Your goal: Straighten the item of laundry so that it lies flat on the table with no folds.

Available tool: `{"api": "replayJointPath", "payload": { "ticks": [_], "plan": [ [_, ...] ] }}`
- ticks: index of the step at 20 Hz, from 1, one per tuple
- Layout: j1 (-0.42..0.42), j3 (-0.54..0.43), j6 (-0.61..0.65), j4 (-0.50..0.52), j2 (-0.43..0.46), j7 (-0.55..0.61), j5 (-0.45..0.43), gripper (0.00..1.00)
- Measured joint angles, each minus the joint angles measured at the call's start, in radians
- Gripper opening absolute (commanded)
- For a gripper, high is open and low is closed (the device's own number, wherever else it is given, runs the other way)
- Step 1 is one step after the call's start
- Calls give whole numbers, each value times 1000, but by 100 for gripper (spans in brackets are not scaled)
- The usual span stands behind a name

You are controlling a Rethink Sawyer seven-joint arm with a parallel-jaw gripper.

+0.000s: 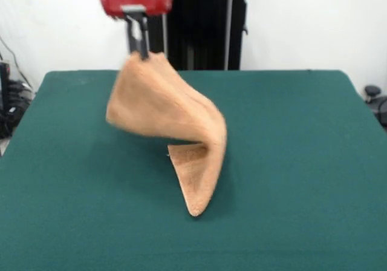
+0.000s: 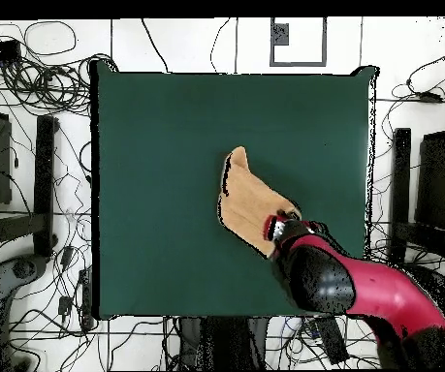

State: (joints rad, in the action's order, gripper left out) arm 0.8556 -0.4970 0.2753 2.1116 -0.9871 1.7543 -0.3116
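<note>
Tabletop (image 1: 302, 162): green cloth, bare apart from the towel, so there is plenty of room to spread on every side.

Arm (image 2: 381, 291): red and black. In the overhead view it comes in over the robot-side edge near one corner, and it ends above the towel.

Towel (image 1: 175, 117): orange-tan terry, mostly airborne. It sits roughly mid-tabletop, a bit toward the robot-side edge. It hangs from one top corner as a curved, draped sheet. Only the lower tip, pointing toward the camera-side edge in the front view, touches the cloth. Part of the underside shows below the drape, so it's folded over on itself. In the overhead view the towel (image 2: 250, 199) reads as a narrow strip rather than a square, which means it isn't spread.

Gripper (image 1: 143, 48): the fingers are closed narrow on the towel's top corner, pinching it, well above the surface.

Status, my read: lift is done, flattening is not. Nothing lies flat yet, and the fold is still in.

What's left:
- drag or lower the held corner away from the grounded tip so the sheet unrolls onto the tabletop
- release
- check for leftover creases or a turned-over edge

Risk: set straight down from here, the drape likely collapses onto the grounded part and leaves a fold. Call it early-to-mid progress.
</note>
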Motion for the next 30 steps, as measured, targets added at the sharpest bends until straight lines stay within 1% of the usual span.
{"api": "replayJointPath", "payload": {
  "ticks": [4, 6, 11, 12, 15, 16, 19, 20, 21, 25, 26, 29, 30],
  "plan": [
    [63, 0, 87, 7, -78, 0, 27, 0],
    [122, 0, 153, 7, -141, 0, 43, 0],
    [156, 0, 205, 8, -198, 0, 54, 0],
    [155, 0, 231, 8, -235, 0, 64, 0],
    [143, 1, 252, 8, -271, 0, 70, 0],
    [122, 4, 268, 8, -303, 0, 71, 0],
    [89, 7, 281, 8, -335, 0, 71, 0],
    [46, 10, 291, 8, -363, 0, 69, 0],
    [30, 11, 293, 9, -370, 0, 69, 0],
    [-38, 15, 295, 8, -381, 0, 67, 0],
    [-77, 19, 295, 7, -375, 0, 66, 0],
    [-110, 26, 295, 1, -361, 0, 63, 0],
    [-153, 42, 295, -13, -330, 0, 53, 0]
  ]
}}
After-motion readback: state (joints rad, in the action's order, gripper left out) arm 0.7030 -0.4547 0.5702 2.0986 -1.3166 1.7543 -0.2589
